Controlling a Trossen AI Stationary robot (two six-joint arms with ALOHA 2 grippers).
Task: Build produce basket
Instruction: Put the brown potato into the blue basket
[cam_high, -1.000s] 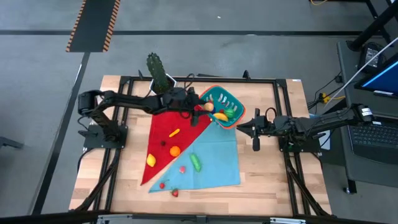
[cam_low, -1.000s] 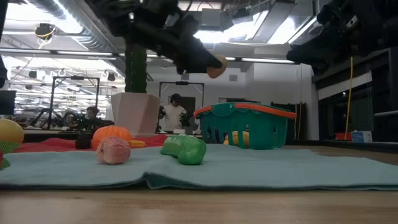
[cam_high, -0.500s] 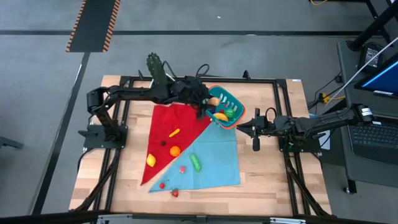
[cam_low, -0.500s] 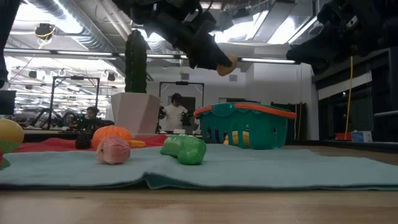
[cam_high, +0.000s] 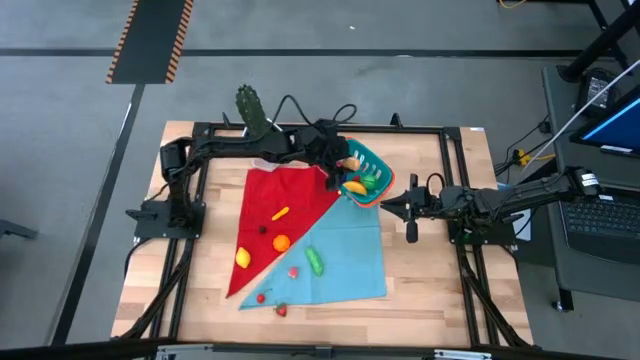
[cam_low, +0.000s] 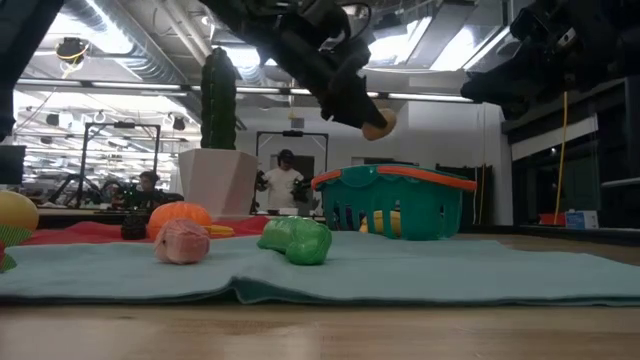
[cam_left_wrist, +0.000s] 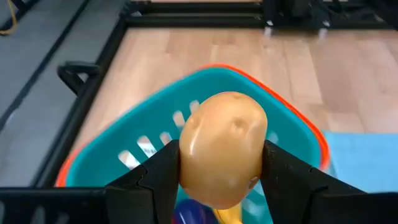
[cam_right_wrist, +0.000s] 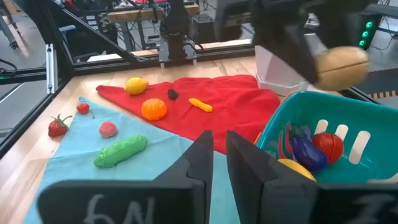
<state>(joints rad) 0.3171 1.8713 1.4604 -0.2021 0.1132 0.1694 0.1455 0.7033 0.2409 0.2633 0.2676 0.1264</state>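
My left gripper (cam_high: 345, 165) hangs above the teal basket (cam_high: 362, 160) with the orange-red rim, shut on a tan potato (cam_left_wrist: 224, 146). The low view shows the potato (cam_low: 377, 124) well above the basket's rim (cam_low: 395, 174). In the basket lie a banana (cam_high: 355, 186), a green piece (cam_high: 370, 181), a purple eggplant (cam_right_wrist: 306, 151) and a red piece (cam_right_wrist: 329, 146). A lemon (cam_high: 243, 258), orange (cam_high: 281, 242), cucumber (cam_high: 316, 262) and strawberries (cam_high: 282, 310) rest on the red and blue cloths. My right gripper (cam_high: 385, 207) waits shut, right of the basket. My left gripper pinches the potato between its two fingers, one finger (cam_left_wrist: 163, 177) on each of two opposite sides (cam_left_wrist: 186, 155). The fingers slant down from the table's left side. The potato is lifted clear, over the basket's far left part.
A white pot with a cactus (cam_high: 255, 118) stands at the table's far edge, left of the basket. A red cloth (cam_high: 285, 200) and a blue cloth (cam_high: 345, 250) cover the middle. Black frame rails (cam_high: 320, 128) run around the table top.
My left gripper has carried the potato toward the table's right edge, from beside the basket's left rim to over the basket. It has tipped a little further down on the way. The grip on the potato is unchanged.
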